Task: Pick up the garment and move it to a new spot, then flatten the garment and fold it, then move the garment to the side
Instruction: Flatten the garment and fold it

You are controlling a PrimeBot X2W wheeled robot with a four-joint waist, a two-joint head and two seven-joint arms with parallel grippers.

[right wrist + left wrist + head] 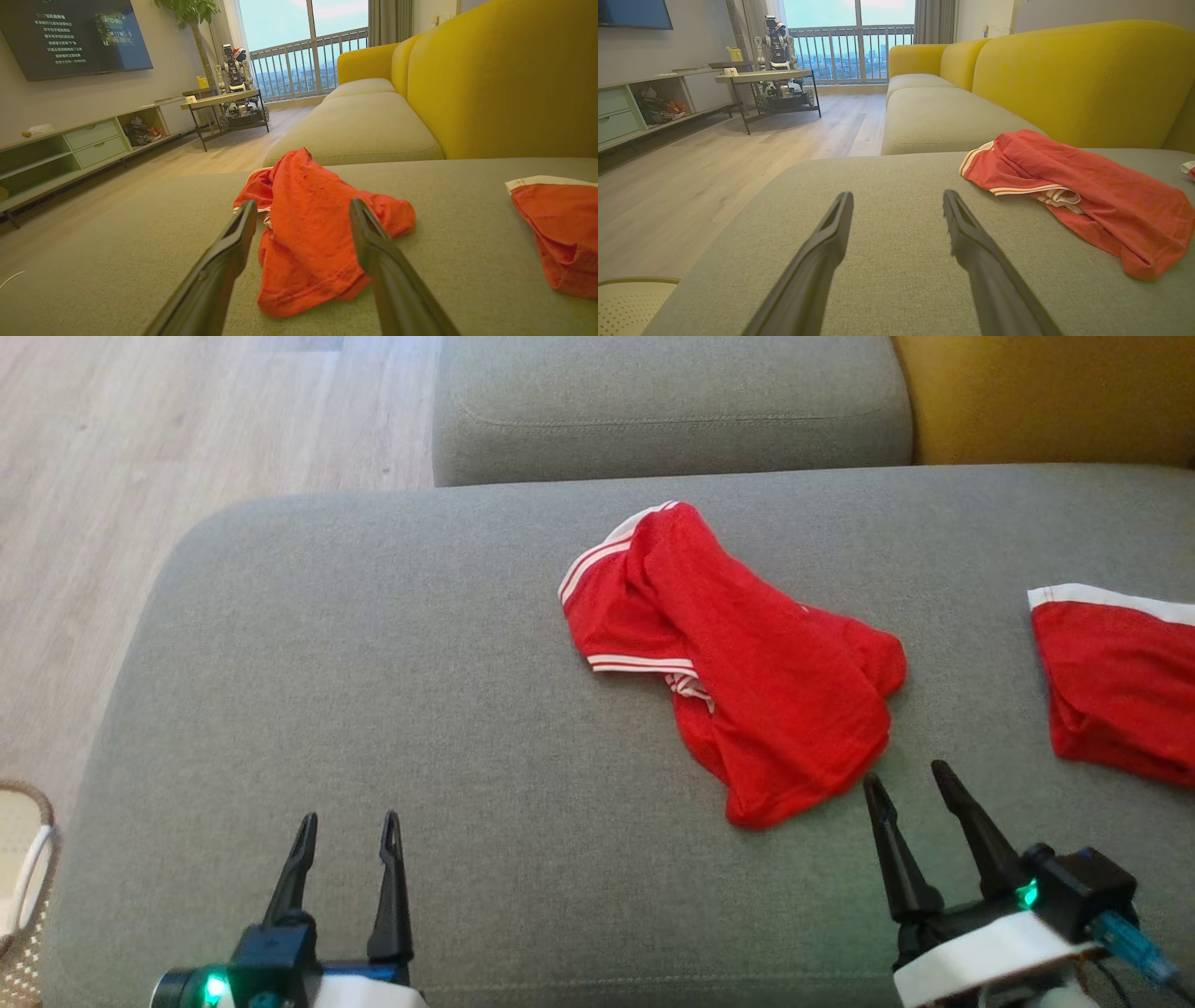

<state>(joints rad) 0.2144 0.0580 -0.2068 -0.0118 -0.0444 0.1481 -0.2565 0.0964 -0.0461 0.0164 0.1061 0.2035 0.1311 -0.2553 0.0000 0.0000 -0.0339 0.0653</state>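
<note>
A crumpled red garment (747, 672) with white striped trim lies in a heap on the grey sofa cushion (373, 691), right of its middle. It shows again as the red garment (1087, 196) at the right of the left wrist view and as the red garment (313, 228) dead ahead in the right wrist view. My right gripper (910, 782) stands open just short of the heap's near edge, not touching it. Well to the left, my left gripper (347, 826) is open over bare cushion, holding nothing.
A second red garment (1120, 681) with a white band lies at the cushion's right edge. A yellow backrest (504, 79) runs along the far right. Another grey cushion (672, 401) lies beyond. Wooden floor (112, 476) is at the left, a woven basket (23, 887) at the lower left.
</note>
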